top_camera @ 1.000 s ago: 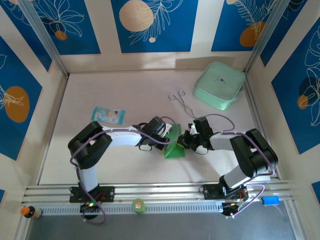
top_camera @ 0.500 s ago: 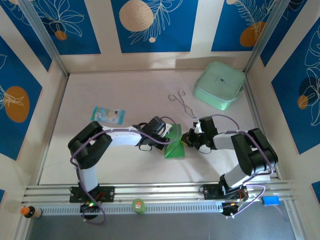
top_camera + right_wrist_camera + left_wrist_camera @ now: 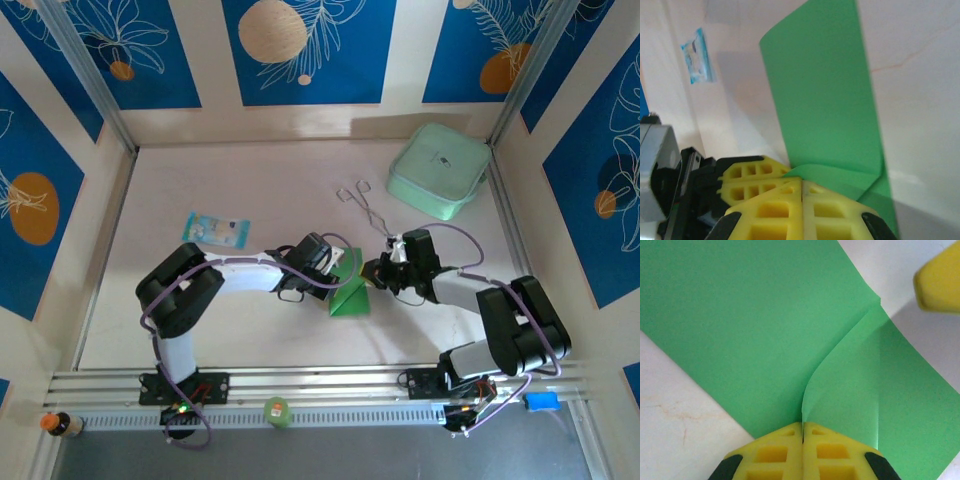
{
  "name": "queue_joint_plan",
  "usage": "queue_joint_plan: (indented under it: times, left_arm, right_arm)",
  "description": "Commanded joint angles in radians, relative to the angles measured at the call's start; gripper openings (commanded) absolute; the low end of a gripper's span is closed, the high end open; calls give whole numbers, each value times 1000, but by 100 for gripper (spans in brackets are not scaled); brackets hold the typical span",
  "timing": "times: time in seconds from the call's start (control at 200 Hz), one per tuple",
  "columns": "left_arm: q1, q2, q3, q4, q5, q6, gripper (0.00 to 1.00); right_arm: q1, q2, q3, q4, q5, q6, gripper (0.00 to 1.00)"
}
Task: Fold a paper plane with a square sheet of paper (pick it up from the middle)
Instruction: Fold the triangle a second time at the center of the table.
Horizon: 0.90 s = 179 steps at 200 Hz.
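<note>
No writing could be read: the print on the blue packet point(image 3: 216, 229) was too small, and so was the dark mark on the mint box point(image 3: 438, 170).

The paper point(image 3: 350, 297) lay on the bench point(image 3: 250, 180) between the two hands, near the front. From above it showed as a creased strip. Its short edge faced the arm bases and its long axis ran front to back.

The left wrist view added detail. A raised flap of the paper point(image 3: 765, 325) curved down into the seam of the left hand point(image 3: 802, 432), which was closed on it. One finger of the right hand point(image 3: 940, 282) showed at that view's corner.

In the right wrist view, the right hand point(image 3: 801, 189) was closed, with its tips at a folded corner of the paper point(image 3: 825, 90). Whether it pinched the sheet could not be told. The packet point(image 3: 697, 56) lay beyond.
</note>
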Motion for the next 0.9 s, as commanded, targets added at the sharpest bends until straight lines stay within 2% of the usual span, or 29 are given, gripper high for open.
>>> queue_joint_plan:
  times: [0.0, 0.365, 0.72, 0.89]
  left_arm:
    - [11, 33, -3, -50, -1, 1, 2]
    - [13, 34, 0, -53, 2, 1, 2]
    - [14, 38, 0, -48, 2, -6, 3]
    - [25, -5, 10, -57, -12, -54, 14]
  right_arm:
    - [43, 10, 20, -49, -4, -11, 0]
    - [116, 111, 31, 39, -37, 27, 0]
    - [117, 197, -21, 34, 37, 24, 0]
    - [112, 193, -33, 28, 41, 24, 0]
